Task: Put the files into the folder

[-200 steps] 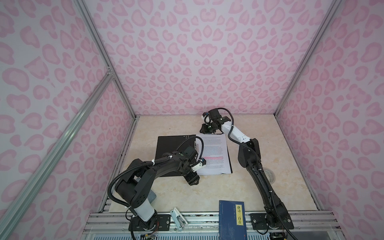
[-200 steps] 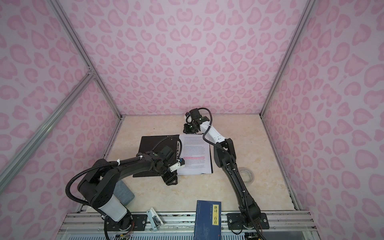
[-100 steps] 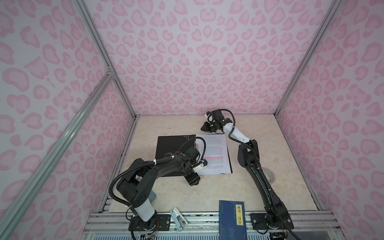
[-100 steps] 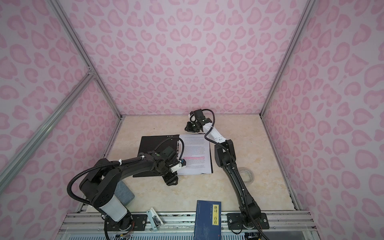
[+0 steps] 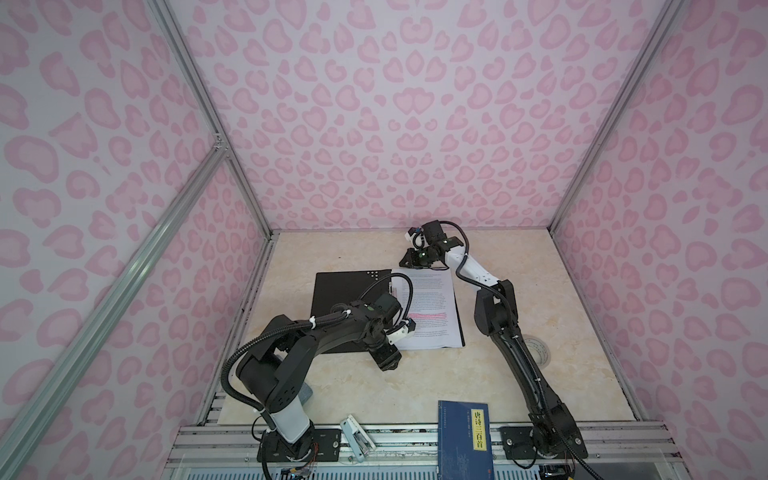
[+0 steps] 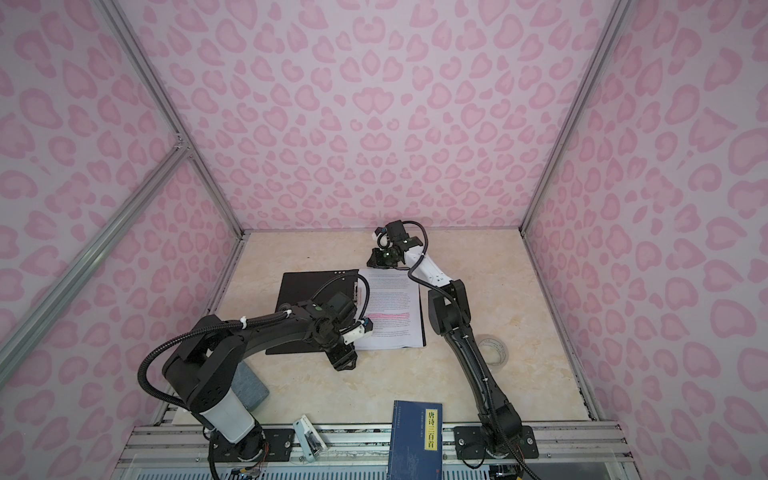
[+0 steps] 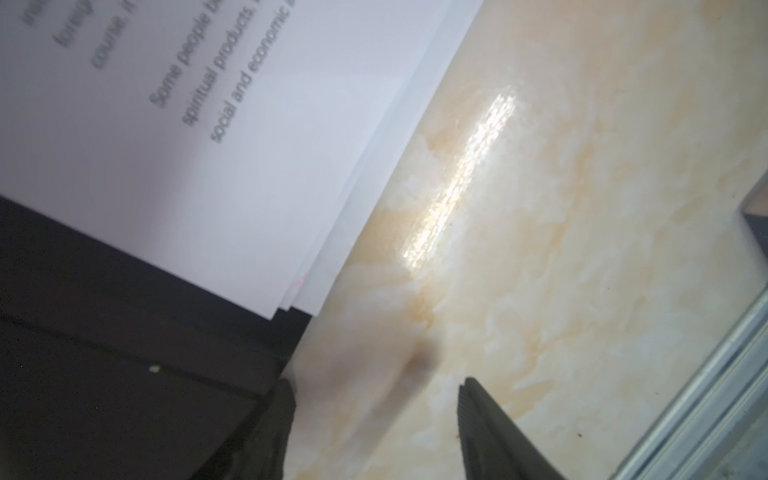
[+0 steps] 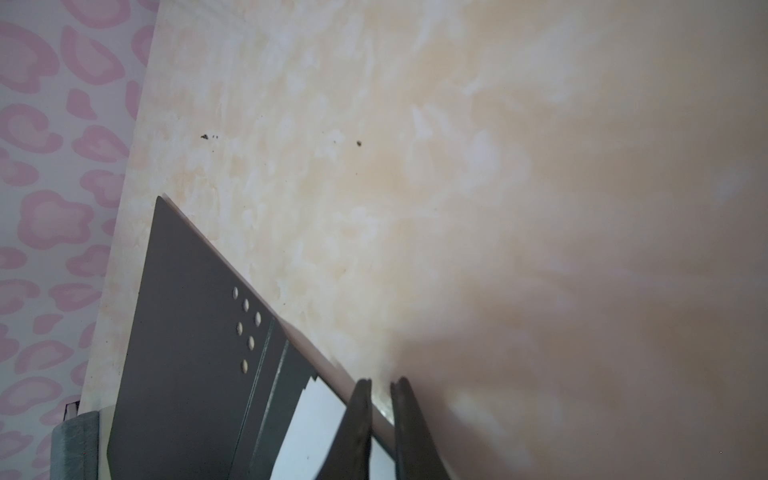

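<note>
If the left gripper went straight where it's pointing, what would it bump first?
Probably the bare table, just beside the folder. The open left gripper has only tabletop between its fingers, though depth is unclear.

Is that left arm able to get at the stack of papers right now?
Probably yes. The left tool is open, low by the near corner of the files, which lie on the folder; nothing blocks the gap over the table.

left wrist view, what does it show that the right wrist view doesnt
Only left wrist: readable print on the files, their fanned sheet edges, and the open left gripper. Only right wrist: corner dots on the folder, the pink wall, and the nearly shut right gripper. Both: white sheets on the black folder, on the marble table.
</note>
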